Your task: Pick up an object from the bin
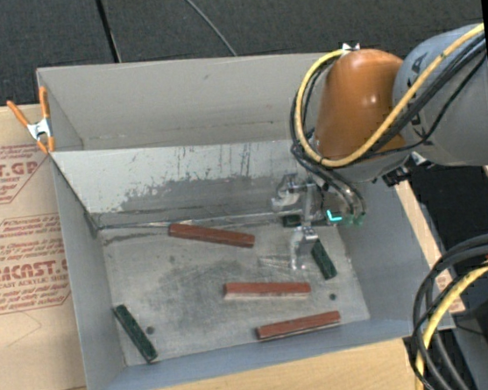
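Camera view. The gripper (pixel 304 256) is low over the right part of the bin (pixel 87 280) floor, hanging from the orange-covered wrist. Whether it is open or closed cannot be told, and nothing can be seen in its grasp.

Nearest item: a short dark green bar (pixel 324 262), just beside the gripper tip on its right. It lies flat, and its long axis runs steeply from upper left to lower right. Contact with the gripper cannot be confirmed.

Other items, all flat on the floor:
- upper brown bar (pixel 212 235), left of the gripper, sloping down to the right
- middle brown bar (pixel 266 289), near the gripper, almost level
- lower brown bar (pixel 297 324), level, by the near wall
- second dark green bar (pixel 135 334), in the lower left corner, well apart
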You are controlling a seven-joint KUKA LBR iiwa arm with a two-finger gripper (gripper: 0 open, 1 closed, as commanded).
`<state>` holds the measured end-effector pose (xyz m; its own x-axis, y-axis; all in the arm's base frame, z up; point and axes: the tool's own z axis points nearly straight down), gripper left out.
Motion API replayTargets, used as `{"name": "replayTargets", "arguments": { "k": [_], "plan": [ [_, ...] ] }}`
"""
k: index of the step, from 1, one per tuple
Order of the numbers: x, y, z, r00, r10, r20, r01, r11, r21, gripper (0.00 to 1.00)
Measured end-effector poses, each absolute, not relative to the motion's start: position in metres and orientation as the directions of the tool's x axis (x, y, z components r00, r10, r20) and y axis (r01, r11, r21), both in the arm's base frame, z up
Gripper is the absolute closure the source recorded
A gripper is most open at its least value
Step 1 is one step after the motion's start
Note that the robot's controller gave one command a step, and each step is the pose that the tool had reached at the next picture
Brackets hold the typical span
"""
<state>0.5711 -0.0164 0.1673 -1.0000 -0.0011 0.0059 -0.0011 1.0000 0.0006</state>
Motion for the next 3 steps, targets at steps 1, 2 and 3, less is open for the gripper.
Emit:
{"name": "replayTargets", "arguments": {
  "k": [1,2,3],
  "plan": [
    [0.573,-0.017,0.171,-1.0,-0.001,-0.001,-0.001,1.0,0.0,0.0],
    [0.546,-0.026,0.125,-0.997,-0.071,-0.006,-0.071,0.997,0.0,0.0],
    [0.522,-0.032,0.075,-0.988,0.151,-0.012,0.151,0.989,0.002,1.0]
  ]
}}
